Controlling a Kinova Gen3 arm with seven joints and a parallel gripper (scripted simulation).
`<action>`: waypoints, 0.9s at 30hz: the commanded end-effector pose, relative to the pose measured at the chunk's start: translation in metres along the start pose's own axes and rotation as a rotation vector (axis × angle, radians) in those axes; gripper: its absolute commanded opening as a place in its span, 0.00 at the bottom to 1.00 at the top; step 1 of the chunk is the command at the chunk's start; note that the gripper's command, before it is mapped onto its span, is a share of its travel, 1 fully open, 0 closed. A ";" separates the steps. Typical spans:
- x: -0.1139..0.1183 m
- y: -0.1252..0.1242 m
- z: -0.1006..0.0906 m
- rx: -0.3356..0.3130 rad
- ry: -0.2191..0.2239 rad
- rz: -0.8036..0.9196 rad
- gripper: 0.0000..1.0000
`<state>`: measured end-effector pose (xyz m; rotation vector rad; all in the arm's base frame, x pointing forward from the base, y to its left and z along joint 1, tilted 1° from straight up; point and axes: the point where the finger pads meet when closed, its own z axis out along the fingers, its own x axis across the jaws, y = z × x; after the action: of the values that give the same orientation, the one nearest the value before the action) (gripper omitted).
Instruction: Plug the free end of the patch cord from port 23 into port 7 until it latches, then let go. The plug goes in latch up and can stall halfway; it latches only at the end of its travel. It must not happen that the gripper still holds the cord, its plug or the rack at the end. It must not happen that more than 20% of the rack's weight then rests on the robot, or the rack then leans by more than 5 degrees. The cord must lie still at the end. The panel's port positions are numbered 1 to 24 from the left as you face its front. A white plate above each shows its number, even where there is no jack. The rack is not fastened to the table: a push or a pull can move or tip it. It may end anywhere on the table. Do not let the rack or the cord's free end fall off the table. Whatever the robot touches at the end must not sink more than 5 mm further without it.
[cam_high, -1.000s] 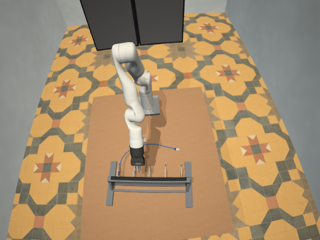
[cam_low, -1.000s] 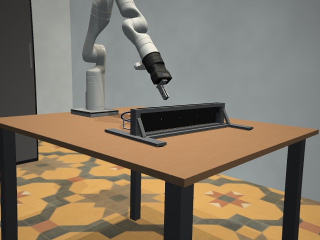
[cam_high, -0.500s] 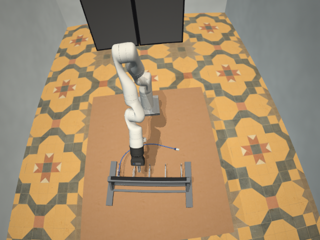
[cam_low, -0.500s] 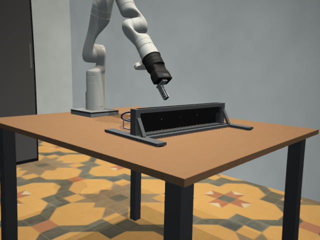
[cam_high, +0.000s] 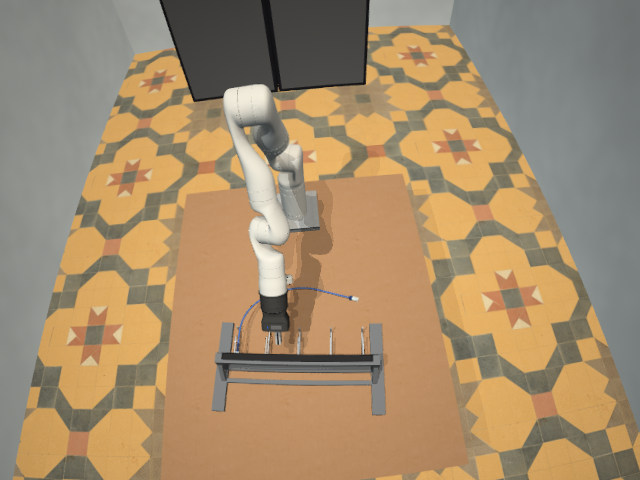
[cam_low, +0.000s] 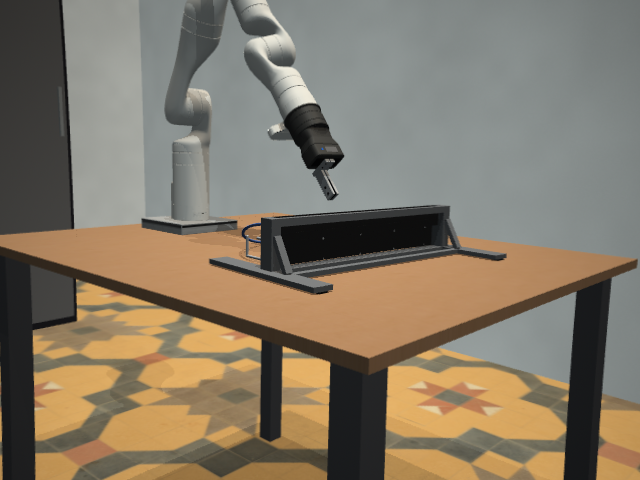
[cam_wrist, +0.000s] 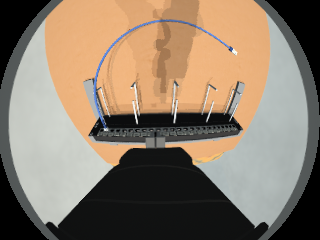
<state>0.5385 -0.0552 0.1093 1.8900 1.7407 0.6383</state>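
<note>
Free plug not yet in port 7

From the long black-and-grey metal rack (cam_high: 300, 357) (cam_low: 355, 212) (cam_wrist: 167, 136), a blue patch cord (cam_high: 320, 290) (cam_low: 250, 233) (cam_wrist: 167, 21) arcs toward the arm's base, its clear-tipped free plug (cam_high: 354, 298) (cam_wrist: 233, 50) well apart on the rack's base-facing side; the metal two-finger gripper (cam_high: 278, 338) (cam_low: 331, 196) (cam_wrist: 155, 137) hovers above it, clenched on nothing. Grasping, inserting, latching and releasing remain.

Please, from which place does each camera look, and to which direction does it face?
Top: high, beyond the rack, facing down toward the arm's base; whole arm visible.
Exterior: beside the table, facing rack and base; most of arm visible.
Wrist: on the arm, facing down its shut jaws; gripper visible.
Top and wrist share the cord's free plug.
</note>
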 end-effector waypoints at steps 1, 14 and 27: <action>-0.001 0.002 -0.001 -0.005 -0.001 -0.010 0.00; 0.000 -0.002 -0.024 0.004 0.000 -0.008 0.00; 0.000 -0.002 -0.080 0.003 0.001 -0.007 0.00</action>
<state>0.4932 -0.0582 0.1525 1.9063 1.7437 0.6180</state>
